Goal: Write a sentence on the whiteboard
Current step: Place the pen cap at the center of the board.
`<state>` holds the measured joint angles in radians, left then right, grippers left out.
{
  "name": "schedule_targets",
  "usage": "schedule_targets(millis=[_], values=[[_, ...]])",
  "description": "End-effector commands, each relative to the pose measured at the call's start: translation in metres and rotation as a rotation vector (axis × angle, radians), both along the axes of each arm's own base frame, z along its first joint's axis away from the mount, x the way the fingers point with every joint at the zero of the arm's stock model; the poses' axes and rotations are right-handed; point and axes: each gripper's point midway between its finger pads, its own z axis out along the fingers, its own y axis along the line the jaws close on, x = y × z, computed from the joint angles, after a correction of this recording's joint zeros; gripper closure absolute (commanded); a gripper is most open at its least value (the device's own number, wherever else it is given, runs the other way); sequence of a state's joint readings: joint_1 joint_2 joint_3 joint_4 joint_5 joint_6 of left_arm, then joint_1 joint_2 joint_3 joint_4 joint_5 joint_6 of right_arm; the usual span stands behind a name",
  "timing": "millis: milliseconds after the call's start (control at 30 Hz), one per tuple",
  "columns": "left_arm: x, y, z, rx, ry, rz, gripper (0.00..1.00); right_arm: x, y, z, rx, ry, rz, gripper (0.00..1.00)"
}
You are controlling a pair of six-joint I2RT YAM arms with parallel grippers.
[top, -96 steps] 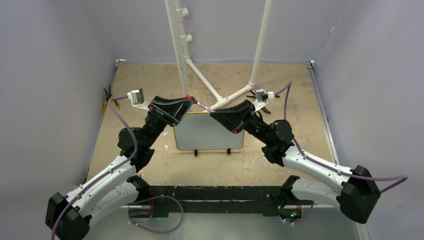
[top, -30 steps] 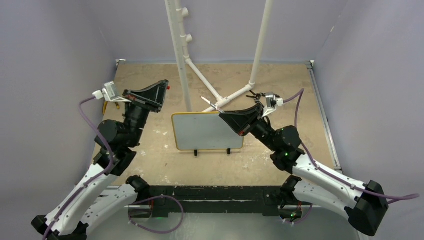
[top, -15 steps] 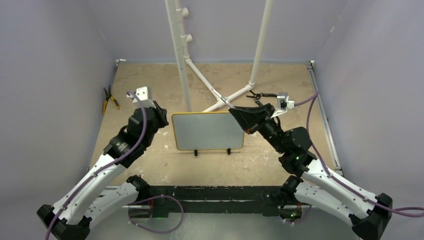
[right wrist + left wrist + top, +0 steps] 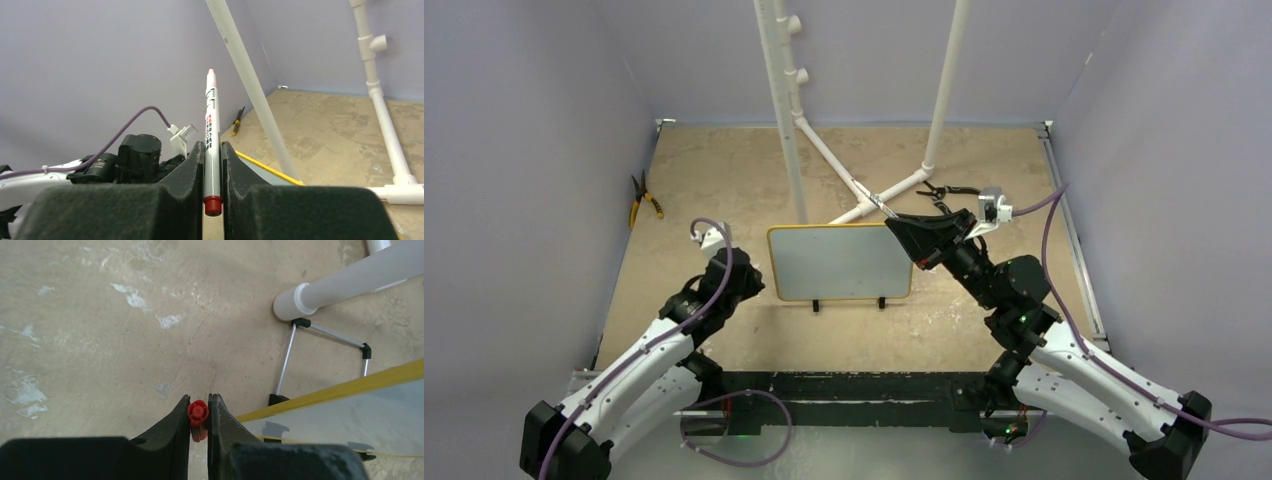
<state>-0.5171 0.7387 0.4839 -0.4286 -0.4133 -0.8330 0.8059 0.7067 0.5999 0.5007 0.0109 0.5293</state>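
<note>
My right gripper (image 4: 213, 146) is clenched on the marker (image 4: 210, 125), pinching the barrel low down near its red end, so the bare writing tip juts well past my fingers. That leaves the tip free to reach the board without my fingers getting in the way. Right now it points up and away, above the whiteboard's top right corner, not touching anything.

My left gripper (image 4: 199, 401) is clamped on the small red cap (image 4: 198, 414). I hold it low over the counter (image 4: 724, 160), just off the left edge of the whiteboard (image 4: 839, 262), so the cap is out of the pen's path but ready to go back on.

The whiteboard stands in the middle of the counter on its two black feet, face tilted toward the near edge where I can reach it. Its surface looks blank, so none of the sentence is written yet. I judge the next move is to swing the tip down to the upper left of the board. A hard press could tip the board backward. Pliers (image 4: 644, 200) lie by the left edge, well clear.
</note>
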Motion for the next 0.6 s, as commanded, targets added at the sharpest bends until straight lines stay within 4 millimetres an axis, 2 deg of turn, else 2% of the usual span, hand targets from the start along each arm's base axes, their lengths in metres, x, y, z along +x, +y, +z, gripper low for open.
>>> schedule_targets(millis=[0,300,567], values=[[0.002,-0.021,-0.018,-0.098,0.041,-0.033,1.00,0.004,-0.007,0.012,-0.019,-0.050,-0.051,1.00],[-0.012,-0.022,-0.056,-0.077,0.156,-0.044,1.00,0.004,-0.014,0.004,-0.019,-0.041,-0.077,1.00],[-0.017,-0.019,-0.061,-0.076,0.159,-0.048,0.87,0.008,-0.012,0.000,-0.032,-0.034,-0.083,1.00]])
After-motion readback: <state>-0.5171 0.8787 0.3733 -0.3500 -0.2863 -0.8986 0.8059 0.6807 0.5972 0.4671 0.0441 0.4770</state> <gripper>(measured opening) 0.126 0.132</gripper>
